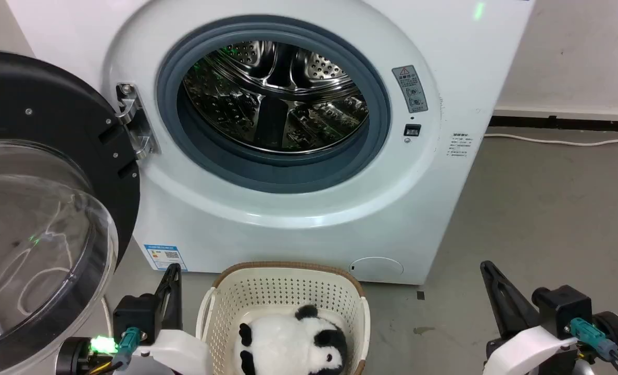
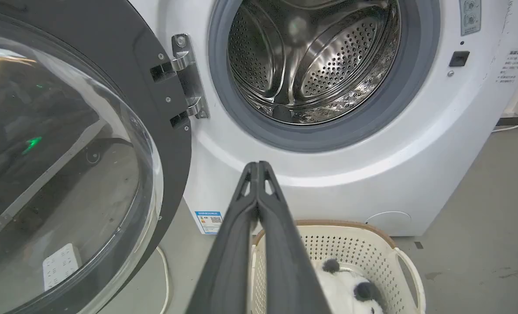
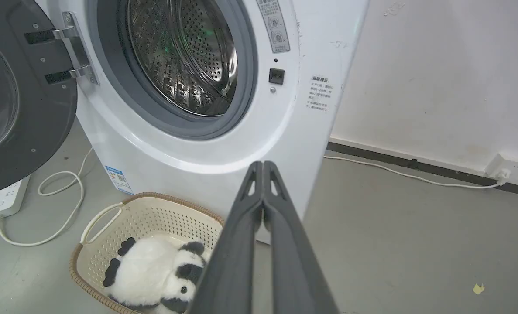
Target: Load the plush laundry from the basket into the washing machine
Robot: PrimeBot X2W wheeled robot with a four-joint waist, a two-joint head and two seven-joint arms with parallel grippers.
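The panda toy (image 1: 288,346) lies in the basket (image 1: 288,289) (before the open washing machine (image 1: 298,229)). The left tool (image 2: 257,168) and right tool (image 3: 263,168) are each pressed together.

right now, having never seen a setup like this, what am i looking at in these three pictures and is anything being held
This is a wheeled robot with two arms, each ending in two long dark fingers. The head view looks down from its head. The two wrist views each look along that arm's own fingers. The left gripper and right gripper are both closed and hold nothing. On the grey floor stands a large white front-loading washing machine, its black-framed clear round door open. Before it sits a cream perforated plastic basket holding a fluffy white-and-black panda soft toy.
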